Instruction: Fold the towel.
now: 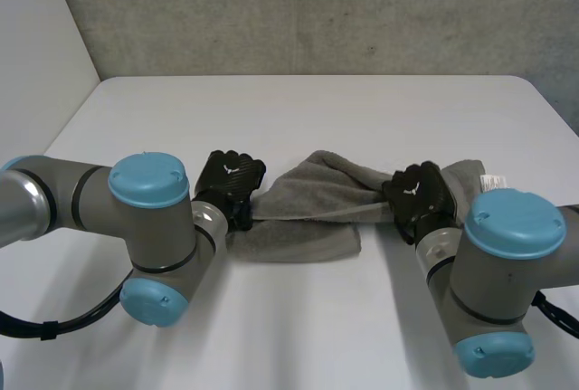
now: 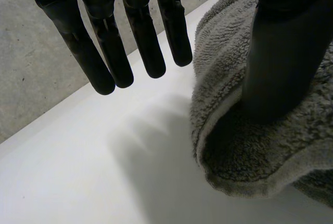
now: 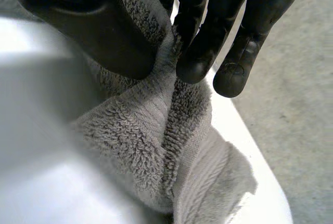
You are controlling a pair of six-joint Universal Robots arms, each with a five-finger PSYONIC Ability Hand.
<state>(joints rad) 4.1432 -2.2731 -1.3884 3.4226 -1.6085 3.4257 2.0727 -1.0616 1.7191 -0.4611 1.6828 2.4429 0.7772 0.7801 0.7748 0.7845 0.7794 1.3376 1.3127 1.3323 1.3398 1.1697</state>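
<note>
A grey towel lies bunched and partly folded across the white table, between my two hands. My left hand is at the towel's left end. In the left wrist view its fingers hang straight above bare table beside the towel, while its thumb presses into a fold of the cloth. My right hand sits on the towel's right part. There its thumb and fingers pinch a ridge of the towel.
A white label shows on the towel's right end, beside my right arm. Bare table stretches behind the towel up to a grey concrete wall. The table's right edge runs close to my right arm.
</note>
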